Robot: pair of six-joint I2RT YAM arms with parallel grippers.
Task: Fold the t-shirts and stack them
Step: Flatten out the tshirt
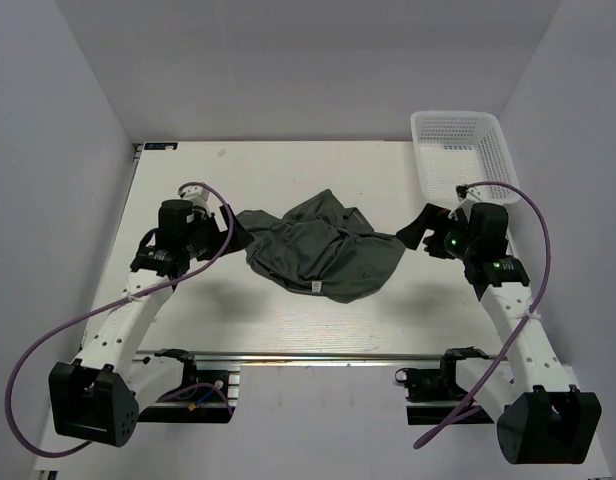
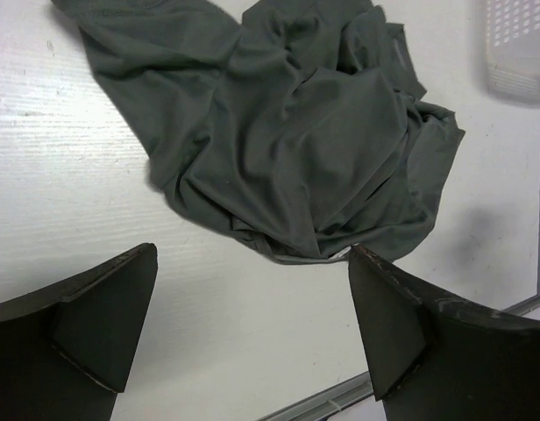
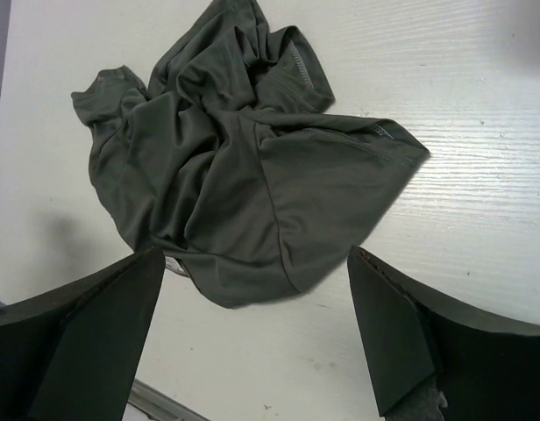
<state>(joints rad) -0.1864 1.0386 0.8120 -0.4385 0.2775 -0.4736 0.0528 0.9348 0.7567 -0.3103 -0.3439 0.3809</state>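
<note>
Basically nothing's done yet. The table (image 1: 288, 330) holds one dark grey-green t-shirt (image 1: 323, 245), crumpled in a heap mid-table w/ no fold made and no stack begun. The white mesh basket (image 1: 458, 150) sits at the far right corner, apart from it. Either side of the heap, left gripper (image 1: 238, 236) & right gripper (image 1: 413, 232) have jaws spread wide, holding nothing. The neck tag (image 1: 314, 288) shows at the near edge. Flattening + all folds remain, I'd judge.

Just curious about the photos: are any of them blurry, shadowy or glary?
Top view: even, soft light, faint shadows on the table. Left wrist view: t-shirt sharp, basket washed out. Right wrist view: near fingers dark, little detail.
</note>
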